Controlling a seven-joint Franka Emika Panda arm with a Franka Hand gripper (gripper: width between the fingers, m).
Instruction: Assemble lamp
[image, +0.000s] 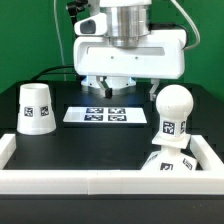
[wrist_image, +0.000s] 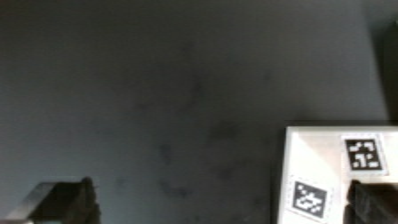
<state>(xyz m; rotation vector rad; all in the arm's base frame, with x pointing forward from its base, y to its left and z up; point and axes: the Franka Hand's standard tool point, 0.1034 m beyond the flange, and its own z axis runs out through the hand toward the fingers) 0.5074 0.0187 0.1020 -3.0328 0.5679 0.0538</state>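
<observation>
On the exterior view's left the shade (image: 37, 108) stands upright on the black table (image: 100, 140), narrow end up, with a square tag facing the camera. It sits close to the white rail (image: 8, 152) that walls the table on that side and is well apart from everything else.

Moving towards the middle, the marker board (image: 106, 115) lies flat on the table with its row of tags showing. Above it hangs the arm (image: 128, 45), its white body filling the top of the exterior view. The gripper (image: 107, 88) points down over the far edge of the board, and its fingers (image: 95, 88) stand wide apart with nothing between them; they look clear of the board, though I cannot tell the gap for certain. The claw is spread and empty.

In the wrist view most of the frame is bare dark table, with two dark fingertips (wrist_image: 57, 200) showing at the bottom corners and a corner of the marker board (wrist_image: 342, 175) with two tags on it.

On the exterior view's right the bulb (image: 172, 112) stands upright, its round ball on top and a tag on its stem. It stands on the base (image: 165, 164), which lies in the near corner against the front rail, with tags on its near side. Bulb and base are touching; whether the bulb is seated fully in the base I cannot tell.
</observation>
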